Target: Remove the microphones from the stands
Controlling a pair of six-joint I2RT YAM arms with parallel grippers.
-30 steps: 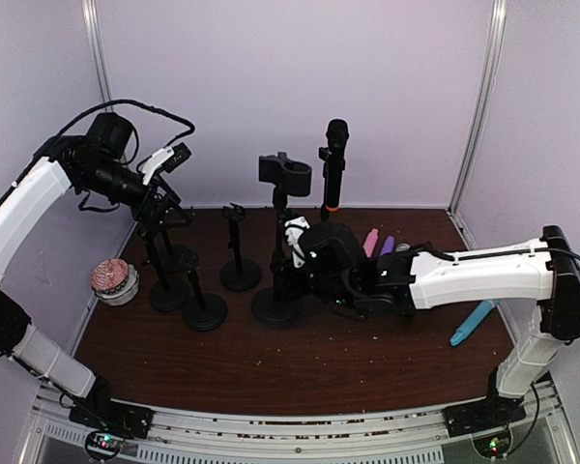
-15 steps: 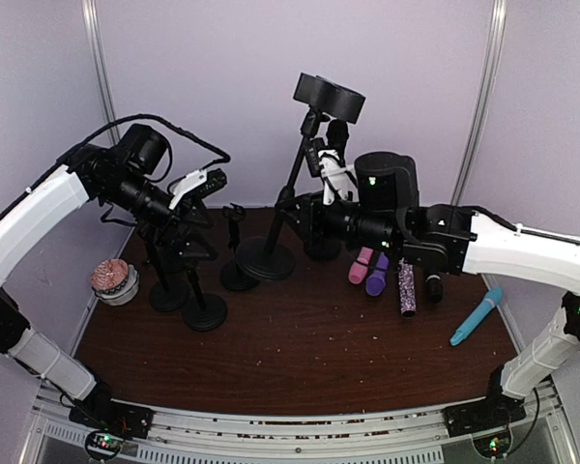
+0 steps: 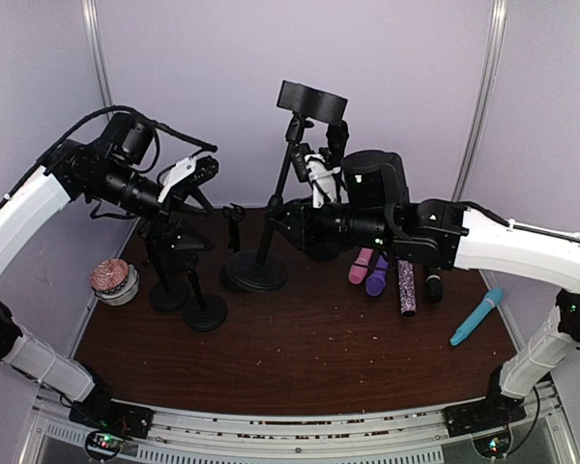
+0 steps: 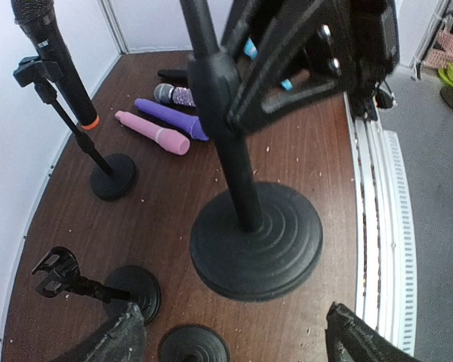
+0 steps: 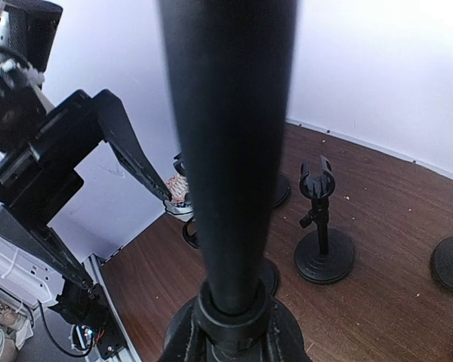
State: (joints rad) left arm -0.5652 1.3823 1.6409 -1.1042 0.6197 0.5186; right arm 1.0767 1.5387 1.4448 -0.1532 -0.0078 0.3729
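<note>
The black microphone (image 3: pixel 336 140) with an orange ring stands upright in its small stand at the back, partly hidden behind my right arm. The left wrist view shows it at the top left (image 4: pixel 54 64) with its stand base (image 4: pixel 113 176) on the table. My right gripper (image 3: pixel 290 217) is shut on the pole of a large empty stand (image 3: pixel 271 208), which is tilted; its round base (image 3: pixel 254 273) is low over the table. The pole (image 5: pixel 230 151) fills the right wrist view above the gripper (image 5: pixel 230 320). My left gripper (image 3: pixel 188 179) is open and empty, above the large base (image 4: pixel 257 241).
Three small empty stands (image 3: pixel 169 290) (image 3: pixel 205 311) (image 3: pixel 234 227) stand at the left. A bowl with a pink thing (image 3: pixel 113 280) is at the far left. Loose pink (image 3: pixel 360 266), purple (image 3: pixel 377 274), glitter (image 3: pixel 406 287) and blue (image 3: pixel 476 316) microphones lie at the right.
My right gripper took the large stand's pole, lifted and tilted it, then moved it to the left. My left gripper moved right and toward the middle.
</note>
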